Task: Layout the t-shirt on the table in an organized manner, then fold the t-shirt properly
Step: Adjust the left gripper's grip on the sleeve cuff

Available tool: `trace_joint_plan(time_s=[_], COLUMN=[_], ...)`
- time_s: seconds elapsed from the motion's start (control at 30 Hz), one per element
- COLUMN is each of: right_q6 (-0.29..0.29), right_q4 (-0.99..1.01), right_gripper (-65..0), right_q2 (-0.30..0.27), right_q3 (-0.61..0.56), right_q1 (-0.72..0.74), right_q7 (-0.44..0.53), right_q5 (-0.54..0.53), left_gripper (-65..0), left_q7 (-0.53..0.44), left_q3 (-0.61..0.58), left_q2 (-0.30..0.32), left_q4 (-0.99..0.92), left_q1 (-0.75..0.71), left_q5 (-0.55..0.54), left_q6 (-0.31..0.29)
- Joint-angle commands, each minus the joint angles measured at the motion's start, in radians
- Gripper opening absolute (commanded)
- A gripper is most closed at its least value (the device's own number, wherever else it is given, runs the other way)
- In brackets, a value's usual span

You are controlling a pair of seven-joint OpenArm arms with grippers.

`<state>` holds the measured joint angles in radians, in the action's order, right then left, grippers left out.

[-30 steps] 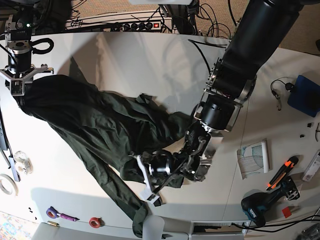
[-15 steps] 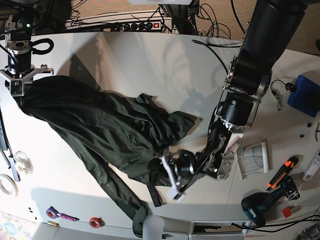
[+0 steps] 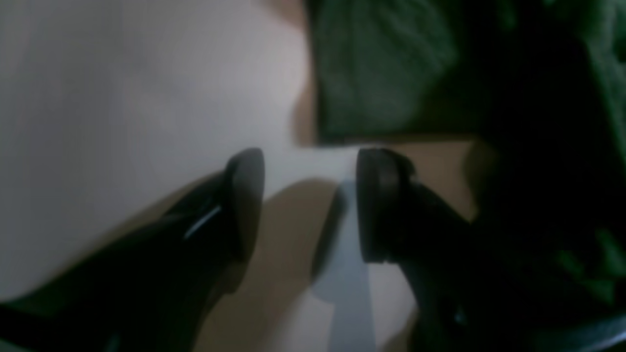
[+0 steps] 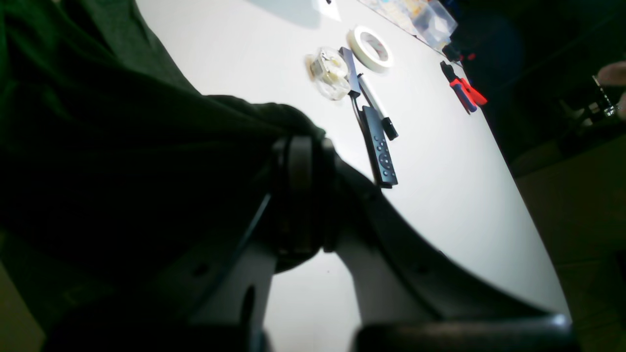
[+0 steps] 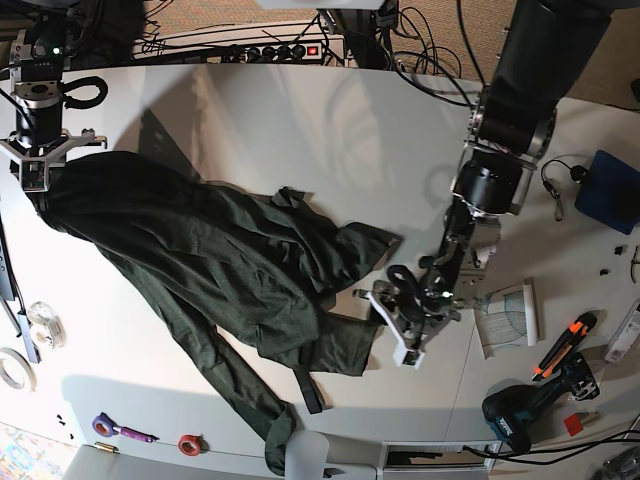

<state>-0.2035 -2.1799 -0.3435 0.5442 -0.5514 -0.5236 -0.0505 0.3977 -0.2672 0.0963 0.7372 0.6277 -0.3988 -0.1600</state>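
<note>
Your white table [image 5: 300, 120] carries the crumpled dark green t-shirt [image 5: 200, 260] over its left half, from far left edge to near edge. Your right gripper [image 5: 36, 180] is clamped on its far-left corner; your left gripper [image 3: 310, 195] has jaws apart, empty, just beside the near hem
</note>
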Motion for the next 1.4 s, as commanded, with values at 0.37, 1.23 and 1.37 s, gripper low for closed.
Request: trace_joint_plan(time_s=[0.37, 1.23, 1.37], right_q6=[0.013, 0.013, 0.013], right_q4=[-0.017, -0.017, -0.017], right_gripper=[-65.0, -65.0, -65.0], right_q2=[-0.014, -0.014, -0.014], right_q3=[0.011, 0.011, 0.011], right_q1=[0.000, 0.000, 0.000], right_q7=[0.023, 0.027, 0.027], right_q5=[0.006, 0.006, 0.006], left_gripper=[-34.6, -65.0, -47.1], left_q7=[-0.070, -0.164, -0.198], left_q3=[0.001, 0.001, 0.001], left_q2=[-0.036, -0.082, -0.082], left_q4=[-0.058, -0.058, -0.058], left_q1=[0.038, 0.041, 0.042], left_q5=[-0.005, 0.026, 0.101], left_q6=[0.006, 0.006, -0.023])
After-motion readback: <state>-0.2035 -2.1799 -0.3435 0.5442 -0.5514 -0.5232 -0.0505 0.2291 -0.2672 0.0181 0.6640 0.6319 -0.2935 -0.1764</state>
